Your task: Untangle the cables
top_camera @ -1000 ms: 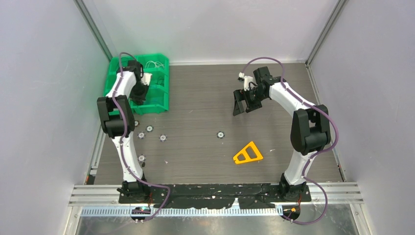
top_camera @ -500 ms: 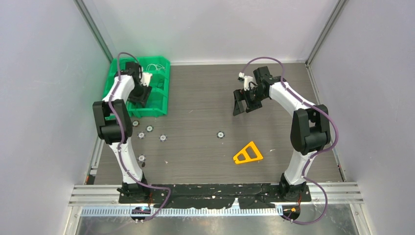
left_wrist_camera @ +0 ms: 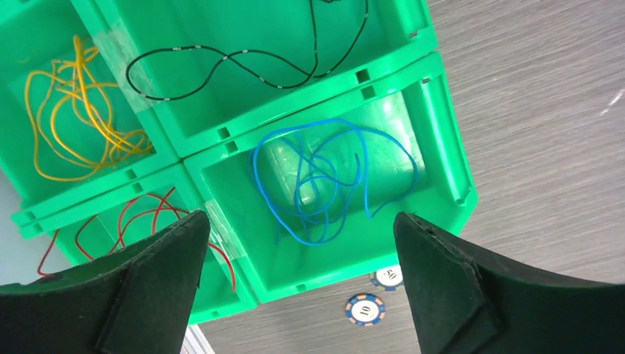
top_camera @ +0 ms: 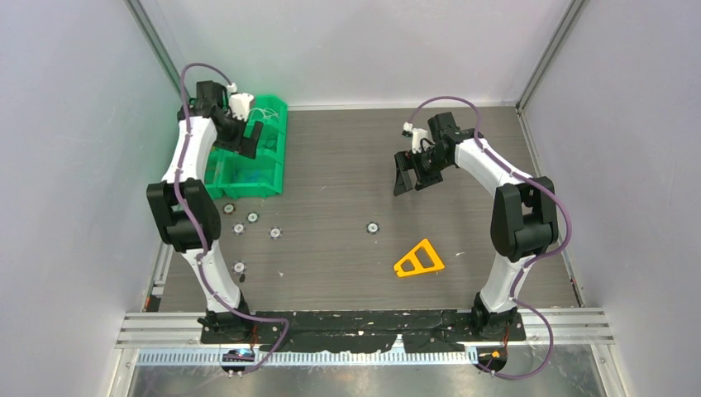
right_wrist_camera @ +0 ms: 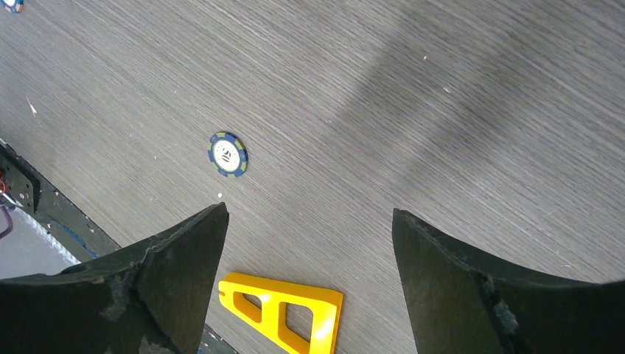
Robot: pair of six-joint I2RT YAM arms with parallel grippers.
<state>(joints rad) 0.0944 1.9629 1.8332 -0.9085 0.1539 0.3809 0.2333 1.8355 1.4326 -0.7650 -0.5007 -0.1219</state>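
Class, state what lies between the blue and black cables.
A green divider wall separates the blue cable from the black cable; the left wrist view shows it.

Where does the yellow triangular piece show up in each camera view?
Top external: the yellow triangular piece lies right of centre, toward the near edge.
Left wrist: not in it.
Right wrist: at the bottom edge, left of centre.
Shared landmark: the lone poker chip near it.

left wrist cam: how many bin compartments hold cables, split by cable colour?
Yellow cables: 1
Black cables: 1
Blue cables: 1
Red cables: 1
Total: 4
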